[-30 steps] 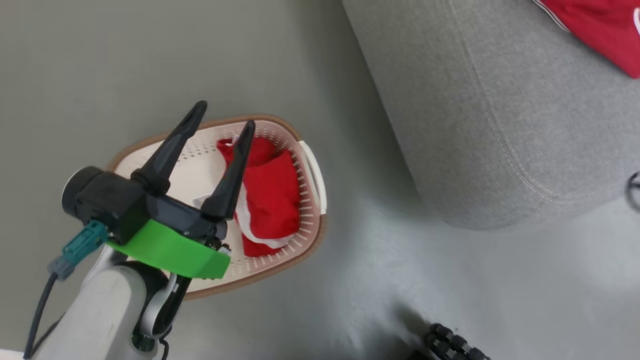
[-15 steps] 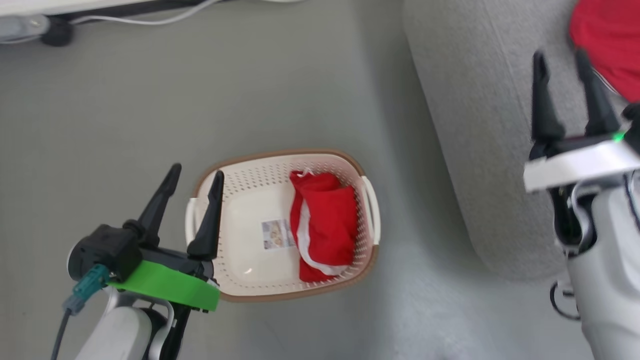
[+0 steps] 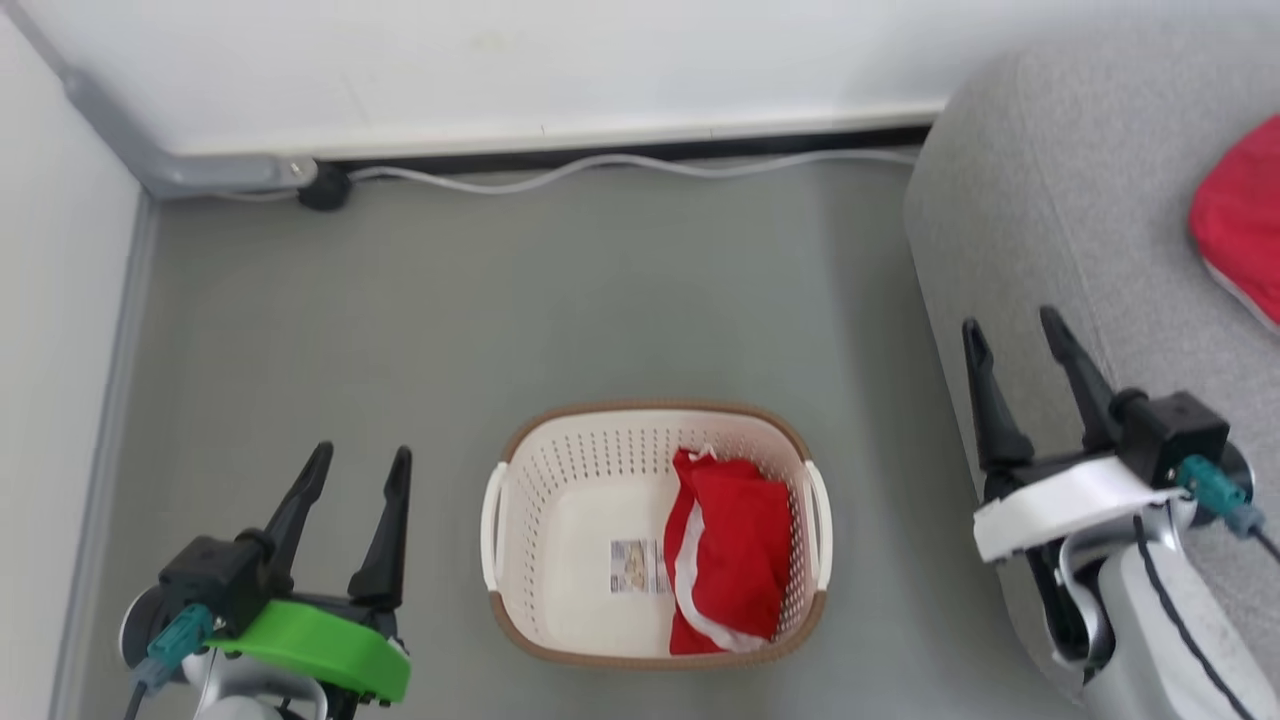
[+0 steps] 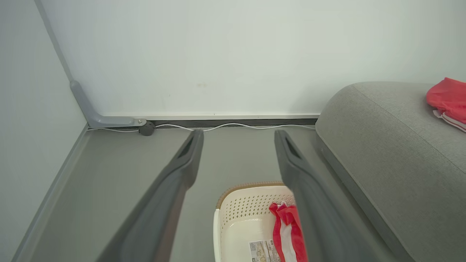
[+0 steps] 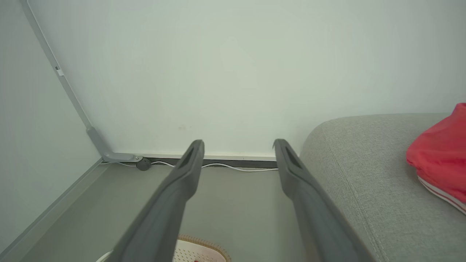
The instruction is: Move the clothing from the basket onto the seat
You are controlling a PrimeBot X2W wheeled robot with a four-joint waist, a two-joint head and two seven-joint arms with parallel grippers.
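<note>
Clothing (image 3: pixel 735 555) split: one red white-trimmed piece lies in the right half of the basket (image 3: pixel 545 470) on the floor (image 3: pixel 400 300), second red piece (image 3: pixel 1240 225) on the seat (image 3: pixel 1040 200); left gripper (image 3: pixel 360 460) and right gripper (image 3: pixel 1010 325) flank basket, fingers spread, empty.

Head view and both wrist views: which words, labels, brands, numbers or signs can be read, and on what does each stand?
Nothing can be read.
Label on the basket floor: print and small pictures, too blurred to read.
Basket garment: no lettering shows.
Sofa garment: white stripes, no lettering shows.
</note>
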